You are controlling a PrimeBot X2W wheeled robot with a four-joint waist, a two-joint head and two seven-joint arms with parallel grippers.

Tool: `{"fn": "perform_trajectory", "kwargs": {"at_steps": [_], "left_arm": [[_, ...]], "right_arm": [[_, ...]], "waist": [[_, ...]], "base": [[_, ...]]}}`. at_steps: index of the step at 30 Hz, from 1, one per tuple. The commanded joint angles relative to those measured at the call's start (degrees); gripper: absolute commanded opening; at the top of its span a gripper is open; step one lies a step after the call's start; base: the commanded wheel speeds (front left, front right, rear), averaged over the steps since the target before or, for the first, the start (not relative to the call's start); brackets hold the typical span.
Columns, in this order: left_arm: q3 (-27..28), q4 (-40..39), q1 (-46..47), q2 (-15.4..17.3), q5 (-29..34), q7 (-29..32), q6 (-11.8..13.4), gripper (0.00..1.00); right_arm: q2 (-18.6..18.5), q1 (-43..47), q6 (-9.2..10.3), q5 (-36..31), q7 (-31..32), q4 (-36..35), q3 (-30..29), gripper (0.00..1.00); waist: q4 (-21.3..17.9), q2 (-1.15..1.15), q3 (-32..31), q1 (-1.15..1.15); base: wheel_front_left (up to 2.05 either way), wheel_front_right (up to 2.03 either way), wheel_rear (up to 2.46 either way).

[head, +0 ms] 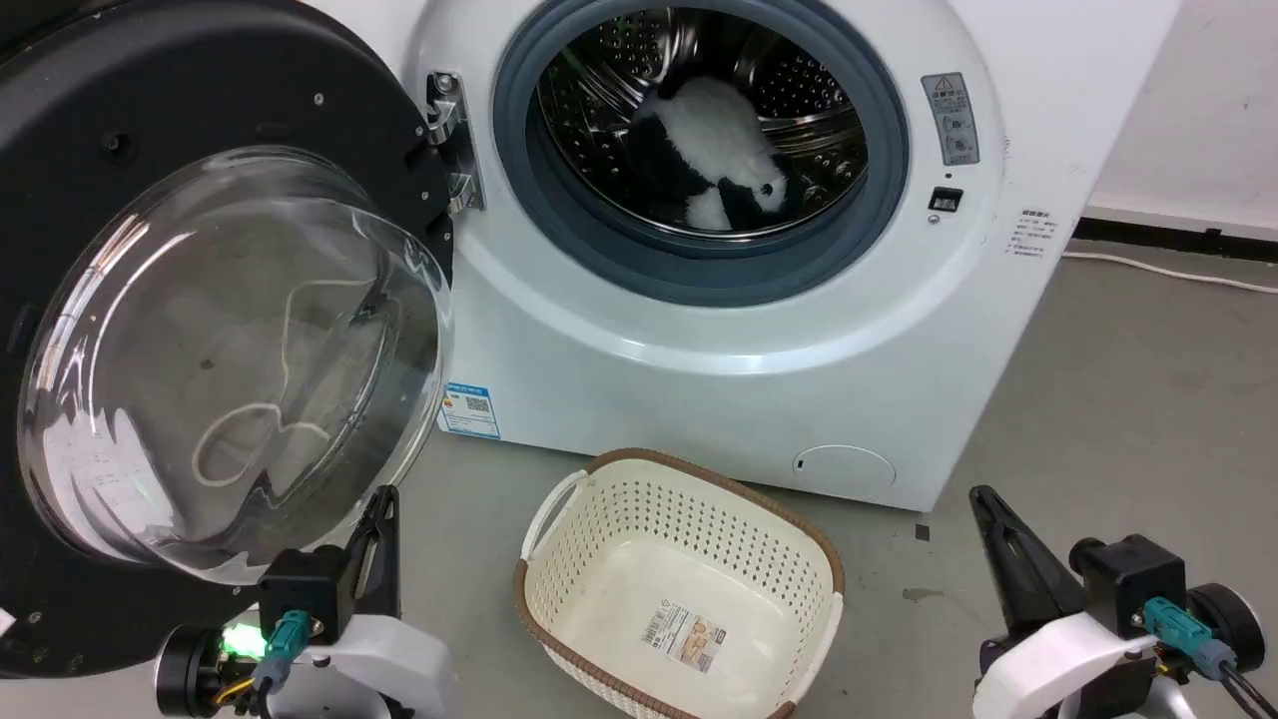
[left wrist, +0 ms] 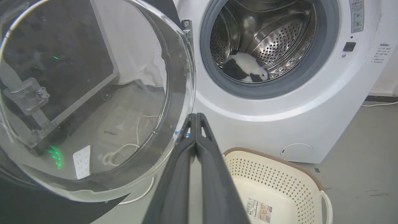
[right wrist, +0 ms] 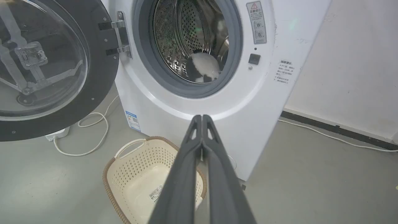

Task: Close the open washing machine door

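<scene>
Door (head: 215,340) wide open; judged rigid, hinged, glossy. Push black rim (head: 200,75). Left gripper (left wrist: 196,115) and right gripper (right wrist: 202,116) pinched together, empty.

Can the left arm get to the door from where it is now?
Probably yes. The left tool, shut, sits right by the lower edge of the door, with nothing between them. The basket lies off to its right, out of the way. Whether tool and door touch is unclear.
</scene>
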State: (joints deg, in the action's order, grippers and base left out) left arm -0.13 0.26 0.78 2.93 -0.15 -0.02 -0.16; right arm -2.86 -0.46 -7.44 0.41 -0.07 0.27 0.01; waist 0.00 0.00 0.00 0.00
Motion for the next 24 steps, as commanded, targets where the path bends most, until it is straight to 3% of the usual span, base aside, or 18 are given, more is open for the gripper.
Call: {"fn": "perform_trajectory", "kwargs": {"at_steps": [1,24], "left_arm": [[0.13,-0.26,-0.78,-0.05,0.15,0.02,0.16,0.0],[0.13,-0.26,-0.78,-0.05,0.15,0.02,0.16,0.0]], "right_arm": [[-0.01,0.46,-0.05,-0.41,0.07,-0.27,-0.01,0.0],[-0.01,0.46,-0.05,-0.41,0.07,-0.27,-0.01,0.0]], "waist": [[0.0,0.0,0.0,0.0],[0.0,0.0,0.0,0.0]], "base": [[0.0,0.0,0.0],[0.0,0.0,0.0]]}}
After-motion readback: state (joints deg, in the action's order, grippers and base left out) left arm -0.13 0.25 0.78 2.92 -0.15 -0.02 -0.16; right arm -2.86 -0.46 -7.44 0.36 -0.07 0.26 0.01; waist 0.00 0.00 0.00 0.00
